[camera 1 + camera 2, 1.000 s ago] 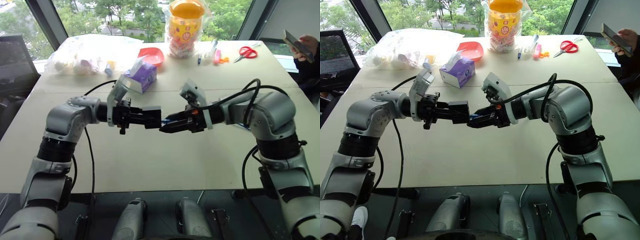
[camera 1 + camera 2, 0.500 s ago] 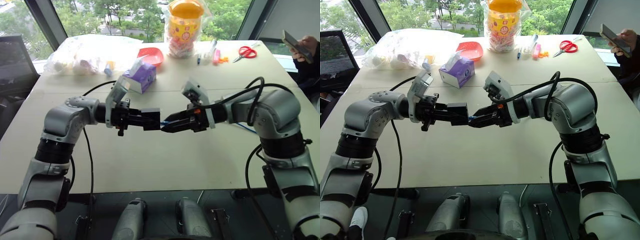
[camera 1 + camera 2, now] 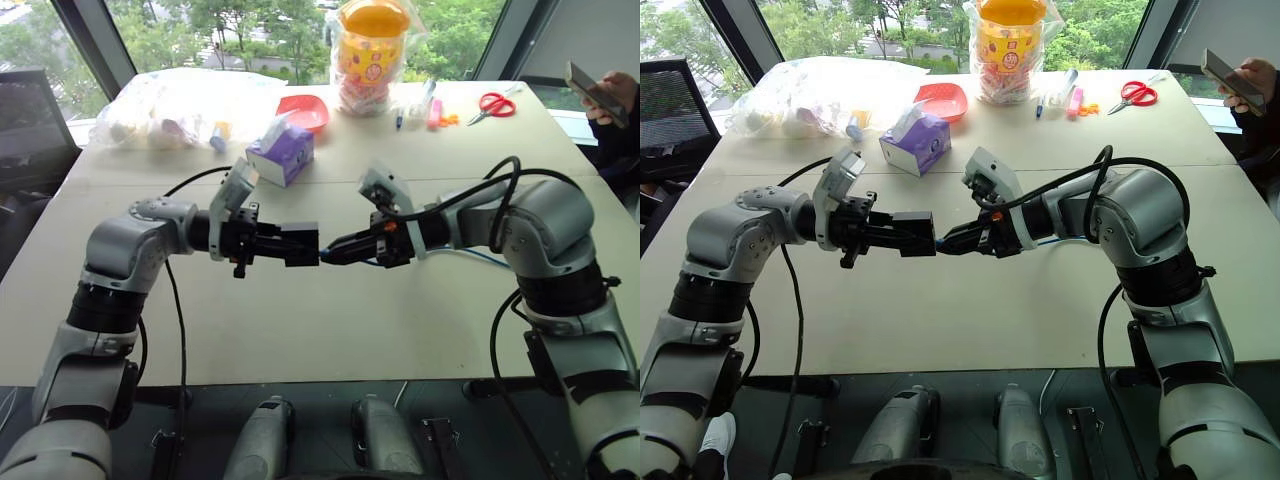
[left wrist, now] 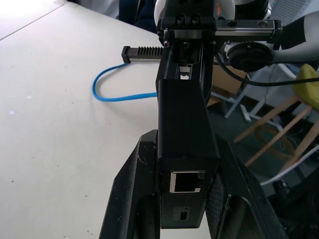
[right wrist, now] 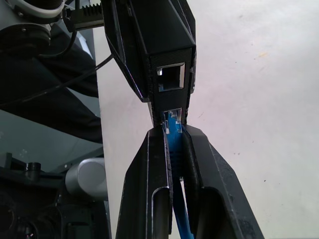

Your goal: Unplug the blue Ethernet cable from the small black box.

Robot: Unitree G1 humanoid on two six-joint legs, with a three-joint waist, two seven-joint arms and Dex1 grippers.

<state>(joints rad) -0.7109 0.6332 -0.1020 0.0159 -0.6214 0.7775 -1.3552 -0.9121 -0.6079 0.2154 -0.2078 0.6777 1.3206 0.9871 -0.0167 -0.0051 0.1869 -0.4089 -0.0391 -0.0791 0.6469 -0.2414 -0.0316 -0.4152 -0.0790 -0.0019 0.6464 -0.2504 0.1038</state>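
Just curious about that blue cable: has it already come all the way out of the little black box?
No: in the right wrist view the blue Ethernet cable has its plug end at the lower port of the small black box.

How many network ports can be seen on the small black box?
3. On the small black box, one empty port sits beside the port holding the blue Ethernet cable; another empty port faces the opposite end. Other sides are hidden.

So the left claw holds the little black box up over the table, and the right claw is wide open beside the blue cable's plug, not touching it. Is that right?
Not quite. The left gripper does hold the black box above the table, but the right gripper is not open: the right wrist view shows its fingers shut on the blue cable, just behind the plug at the box's port.
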